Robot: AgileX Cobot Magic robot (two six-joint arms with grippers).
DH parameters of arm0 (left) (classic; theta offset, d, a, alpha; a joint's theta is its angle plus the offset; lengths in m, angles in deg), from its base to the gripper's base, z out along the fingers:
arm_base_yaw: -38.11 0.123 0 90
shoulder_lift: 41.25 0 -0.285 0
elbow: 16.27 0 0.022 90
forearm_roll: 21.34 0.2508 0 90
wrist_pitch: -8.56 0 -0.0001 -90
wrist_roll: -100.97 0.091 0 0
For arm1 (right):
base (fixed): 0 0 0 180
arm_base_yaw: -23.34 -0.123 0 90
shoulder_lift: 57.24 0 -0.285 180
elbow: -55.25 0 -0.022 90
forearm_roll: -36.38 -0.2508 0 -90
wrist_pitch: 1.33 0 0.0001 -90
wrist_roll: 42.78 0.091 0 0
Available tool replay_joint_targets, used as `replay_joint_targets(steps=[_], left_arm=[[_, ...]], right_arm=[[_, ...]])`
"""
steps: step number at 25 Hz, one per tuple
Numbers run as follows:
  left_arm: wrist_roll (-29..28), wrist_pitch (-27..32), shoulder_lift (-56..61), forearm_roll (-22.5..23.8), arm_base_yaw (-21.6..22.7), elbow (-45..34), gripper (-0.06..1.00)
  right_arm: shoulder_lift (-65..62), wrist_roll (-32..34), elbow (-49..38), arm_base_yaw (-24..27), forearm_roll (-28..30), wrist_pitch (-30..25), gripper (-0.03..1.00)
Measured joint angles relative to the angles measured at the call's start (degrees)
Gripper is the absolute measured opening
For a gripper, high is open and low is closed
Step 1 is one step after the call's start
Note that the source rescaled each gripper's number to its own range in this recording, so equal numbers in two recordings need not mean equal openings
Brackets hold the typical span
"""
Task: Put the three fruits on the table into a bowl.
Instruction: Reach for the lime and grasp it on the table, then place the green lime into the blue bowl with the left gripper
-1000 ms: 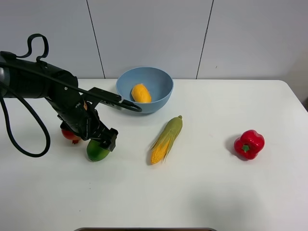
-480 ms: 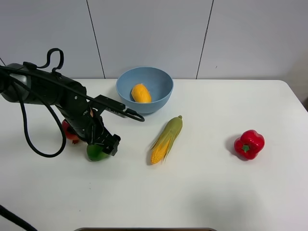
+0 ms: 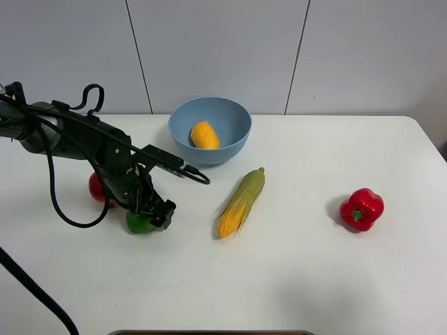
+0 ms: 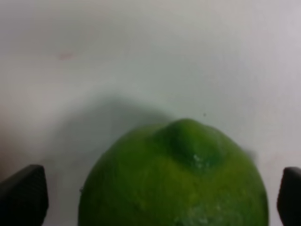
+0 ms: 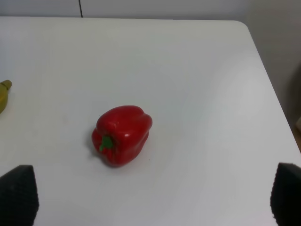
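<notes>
White table (image 3: 300, 279) with rounded corners, backed by pale grey wall panels (image 3: 209, 49). Far left in the high view: red pomegranate (image 3: 96, 187) resting on the table, half hidden behind the black left arm (image 3: 63, 132). Just beside it, toward the front edge: left gripper (image 3: 149, 215) lowered over the green lime (image 3: 137, 224), with only a sliver of green showing past the black fingers. Cannot tell from up there how wide the jaws stand. Settled by the left wrist view: lime (image 4: 174, 181) large and glossy, lying on the table between two dark fingertips (image 4: 22, 195) at opposite edges, with clear gaps on both sides. Spread wide, then, and clasping nothing. Further right, at the back: light-blue bowl (image 3: 236, 114) holding the yellow-orange mango (image 3: 204, 135) alone. In front of the bowl and apart from it: half-husked corn cob (image 3: 241, 202), lying slanted. Well to the right: red bell pepper (image 3: 362, 209). Right gripper (image 5: 150, 200) seen only from its own wrist camera: dark fingertips (image 5: 17, 195) at opposite corners, far apart, with nothing but table between them. Beyond them, the bell pepper (image 5: 122, 135) with its green stem toward the camera, and the tip of the corn cob (image 5: 3, 94) at the frame's edge.
</notes>
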Motion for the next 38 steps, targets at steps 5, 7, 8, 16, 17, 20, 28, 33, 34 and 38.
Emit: replay_joint_targets(steps=[5,7,8,16,17,20,28,33,34,38], left_arm=[[0.56,-0.81,-2.21,-0.05,0.0,0.0,1.0],[0.6,-1.22,-2.57,-0.11,0.0,0.0,1.0],[0.6,-1.41,-2.62,-0.11,0.0,0.0,1.0],[0.82,-1.98,-2.78,-0.11,0.0,0.0,1.0],[0.82,-1.98,-2.84,-0.11,0.0,0.0,1.0],[0.82,-2.02,-2.84,-0.3,0.0,0.0,0.84],[0.65,-2.09,-2.84,-0.69,0.0,0.0,0.03],[0.58,-2.09,-2.84,-0.69,0.0,0.0,0.03],[0.58,-2.09,-2.84,-0.69,0.0,0.0,0.03],[0.58,-2.09,-2.84,-0.69,0.0,0.0,0.03]], right_arm=[[0.0,0.0,0.0,0.0,0.0,0.0,1.0],[0.0,0.0,0.0,0.0,0.0,0.0,1.0],[0.0,0.0,0.0,0.0,0.0,0.0,1.0],[0.0,0.0,0.0,0.0,0.0,0.0,1.0],[0.0,0.0,0.0,0.0,0.0,0.0,1.0],[0.0,0.0,0.0,0.0,0.0,0.0,1.0],[0.0,0.0,0.0,0.0,0.0,0.0,1.0],[0.0,0.0,0.0,0.0,0.0,0.0,1.0],[0.0,0.0,0.0,0.0,0.0,0.0,1.0],[0.0,0.0,0.0,0.0,0.0,0.0,1.0]])
